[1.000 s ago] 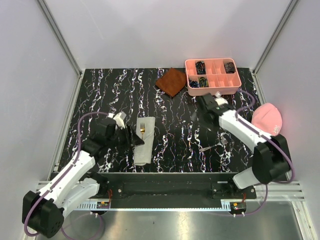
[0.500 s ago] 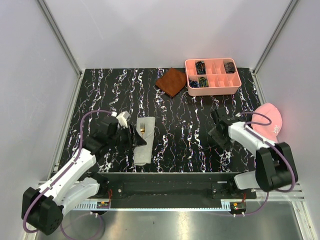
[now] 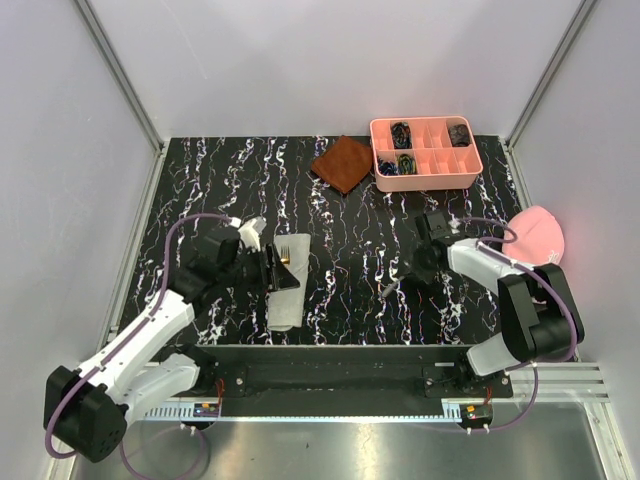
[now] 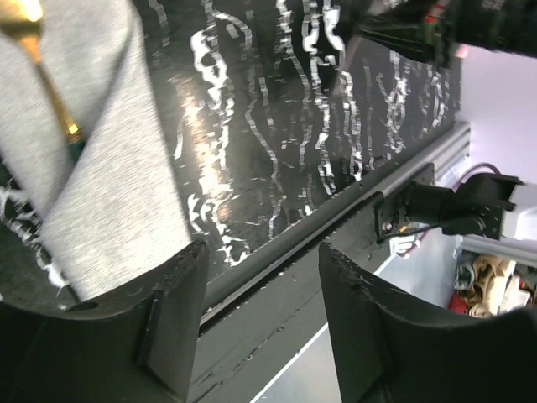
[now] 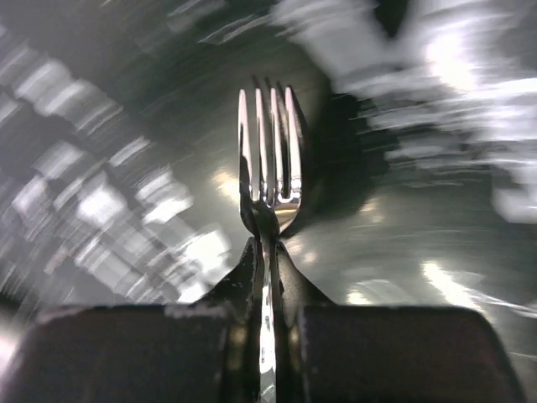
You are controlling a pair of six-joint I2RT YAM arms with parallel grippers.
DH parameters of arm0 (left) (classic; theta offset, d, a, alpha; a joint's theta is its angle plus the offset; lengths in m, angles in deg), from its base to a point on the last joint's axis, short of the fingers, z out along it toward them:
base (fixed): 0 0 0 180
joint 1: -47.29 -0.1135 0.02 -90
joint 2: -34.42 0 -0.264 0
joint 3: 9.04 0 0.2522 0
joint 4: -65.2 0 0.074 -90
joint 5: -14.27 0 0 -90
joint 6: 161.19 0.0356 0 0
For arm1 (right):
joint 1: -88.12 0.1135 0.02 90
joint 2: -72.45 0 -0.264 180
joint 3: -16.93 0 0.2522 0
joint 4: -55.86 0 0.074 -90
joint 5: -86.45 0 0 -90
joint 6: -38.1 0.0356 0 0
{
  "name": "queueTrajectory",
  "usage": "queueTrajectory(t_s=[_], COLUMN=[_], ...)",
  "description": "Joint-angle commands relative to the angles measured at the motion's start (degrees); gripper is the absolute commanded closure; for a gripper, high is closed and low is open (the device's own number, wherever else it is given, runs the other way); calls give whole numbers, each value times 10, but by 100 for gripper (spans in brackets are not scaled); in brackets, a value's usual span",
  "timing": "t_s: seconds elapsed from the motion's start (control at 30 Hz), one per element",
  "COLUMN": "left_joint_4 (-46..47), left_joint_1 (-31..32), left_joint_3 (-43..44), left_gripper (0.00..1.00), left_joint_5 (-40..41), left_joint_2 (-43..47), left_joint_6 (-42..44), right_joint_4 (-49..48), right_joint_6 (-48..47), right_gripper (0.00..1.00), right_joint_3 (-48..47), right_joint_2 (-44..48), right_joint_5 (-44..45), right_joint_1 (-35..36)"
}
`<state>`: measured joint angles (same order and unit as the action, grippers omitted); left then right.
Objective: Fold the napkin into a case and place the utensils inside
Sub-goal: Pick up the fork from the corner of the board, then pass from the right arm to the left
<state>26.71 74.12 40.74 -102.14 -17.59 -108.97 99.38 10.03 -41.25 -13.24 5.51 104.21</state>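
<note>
At four o'clock on the marbled table (image 3: 350, 230), the silver fork (image 5: 268, 143) is held only by a thin pinch at its neck. I reckon it could swivel or slip on the way to the case (image 3: 283, 295) at eight o'clock, where the gold-ended piece (image 3: 287, 256) lies on the grey cloth. The right gripper (image 5: 267, 248) is clenched on the fork. The left gripper (image 4: 256, 319) stands wide apart at the case's edge, grasping nothing.

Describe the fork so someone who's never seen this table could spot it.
From the pink tray at the table's back right, come forward to the right gripper. The fork is the slim silver piece pinched there, tines out; the other utensil, gold-ended, lies on the grey napkin.
</note>
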Motion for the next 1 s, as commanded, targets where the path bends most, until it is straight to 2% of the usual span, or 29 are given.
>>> queueTrajectory(t_s=[0.0, 0.2, 0.3, 0.33, 0.43, 0.53, 0.77, 0.83, 0.97], left_joint_4=[31, 44, 45, 47, 72, 115, 114, 101, 91], left_joint_1=[9, 11, 12, 12, 9, 5, -12, -17, -27], left_joint_3=[50, 76, 72, 71, 50, 21, -1, -7, -12], left_gripper=[41, 33, 32, 32, 32, 32, 37, 41, 43], left_joint_5=[-39, -68, -74, -78, -87, -97, -82, -69, -56], left_joint_2=[-16, -39, -46, -45, -29, 2, 25, 26, 30], left_joint_6=[24, 46, 41, 39, 4, -30, -49, -48, -48], right_joint_4=[-182, -232, -390, -516, -729, -849, -952, -971, -983], right_joint_6=[-100, -203, -186, -167, -67, -8, 55, 65, 74], right_gripper=[100, 100, 100, 100, 100, 100, 100, 100, 100], right_joint_3=[-26, -192, -185, -174, -140, -128, -110, -98, -83], right_joint_2=[15, -63, -83, -90, -134, -170, -202, -199, -193], right_joint_5=[-184, -295, -378, -431, -499, -518, -511, -504, -496], right_joint_1=[59, 175, 214, 223, 227, 237, 256, 259, 262])
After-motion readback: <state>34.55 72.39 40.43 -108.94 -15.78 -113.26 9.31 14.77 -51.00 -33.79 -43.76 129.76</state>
